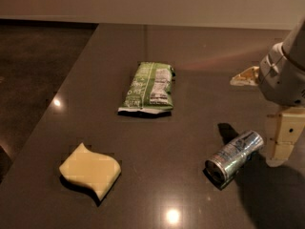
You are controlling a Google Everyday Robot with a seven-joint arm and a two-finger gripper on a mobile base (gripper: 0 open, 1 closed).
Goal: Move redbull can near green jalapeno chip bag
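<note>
A wavy pale-yellow sponge lies near-left on the dark table, well apart from the gripper at right.

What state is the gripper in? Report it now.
Gripper: fully open; it hangs just right of the redbull can, which lies on its side.

Silver redbull can (dark bluish print); green chip bag with white panels; cream end effector beside the can.

At the right edge, a rounded pale-grey wrist housing carries a boxy cream claw.
</note>
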